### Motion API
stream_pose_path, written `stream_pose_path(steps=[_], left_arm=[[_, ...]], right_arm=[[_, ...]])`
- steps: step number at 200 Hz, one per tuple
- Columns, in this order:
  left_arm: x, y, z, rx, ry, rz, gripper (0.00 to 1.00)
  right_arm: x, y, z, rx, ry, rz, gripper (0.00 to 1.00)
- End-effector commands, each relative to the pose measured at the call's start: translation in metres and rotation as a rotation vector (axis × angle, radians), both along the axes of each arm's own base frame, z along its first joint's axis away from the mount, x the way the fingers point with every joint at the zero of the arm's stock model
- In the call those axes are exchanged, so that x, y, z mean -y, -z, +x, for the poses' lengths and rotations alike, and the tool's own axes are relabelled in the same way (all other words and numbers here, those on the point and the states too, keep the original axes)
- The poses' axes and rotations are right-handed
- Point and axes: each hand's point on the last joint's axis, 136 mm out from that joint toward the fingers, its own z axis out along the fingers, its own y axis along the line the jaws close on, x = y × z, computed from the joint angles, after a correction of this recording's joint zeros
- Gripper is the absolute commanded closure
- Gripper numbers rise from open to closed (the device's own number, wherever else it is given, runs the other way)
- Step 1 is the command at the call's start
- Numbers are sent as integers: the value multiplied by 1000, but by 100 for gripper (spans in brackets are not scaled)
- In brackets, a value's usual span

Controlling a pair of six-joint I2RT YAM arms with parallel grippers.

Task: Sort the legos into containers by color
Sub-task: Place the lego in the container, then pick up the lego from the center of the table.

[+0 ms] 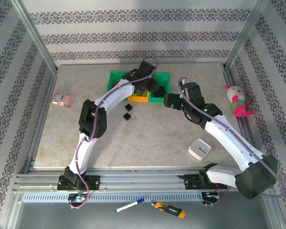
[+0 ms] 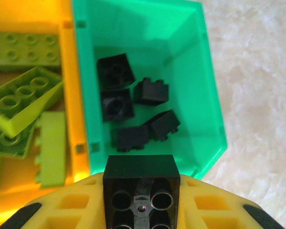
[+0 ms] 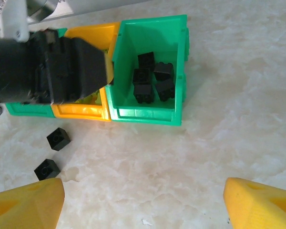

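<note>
Left wrist view, bottom centre: clamping a small black square studded plastic brick [image 2: 141, 167] in the left gripper [image 2: 142, 205], hanging beside the lower rim of the translucent green plastic bin [image 2: 205, 81] at upper middle, already holding five matching black bricks [image 2: 115, 71]. Judging the brick light, rigid and slick-sided (studs offering little purchase), so pinching across two opposite flat walls. Keeping clear of the wall of the orange-yellow plastic bin [image 2: 78, 95] at left, containing lime green flat bricks [image 2: 24, 102]. Spreading the right gripper [image 3: 143, 205] wide and empty at the bottom of the right wrist view, above bare marbled table [image 3: 205, 157]; seeing two loose black bricks [image 3: 58, 139] at lower left, apart from the bins, with open room all around.
</note>
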Motion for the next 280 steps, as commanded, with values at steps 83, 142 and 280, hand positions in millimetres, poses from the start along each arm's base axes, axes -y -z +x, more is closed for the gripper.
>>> stream_pose_path(steps=[83,142,280], left_arm=[[25,-28,31,119,62,-19,26],[-2,-83,9,201,73,48,0],[-183,-58,-142,175,-231,78,1]], right_arm=[[13,1,-13,-13,26,0,13],[-14,11,-3,-40,-46,34,12],[-173,80,23,-122,-334,-73,13]])
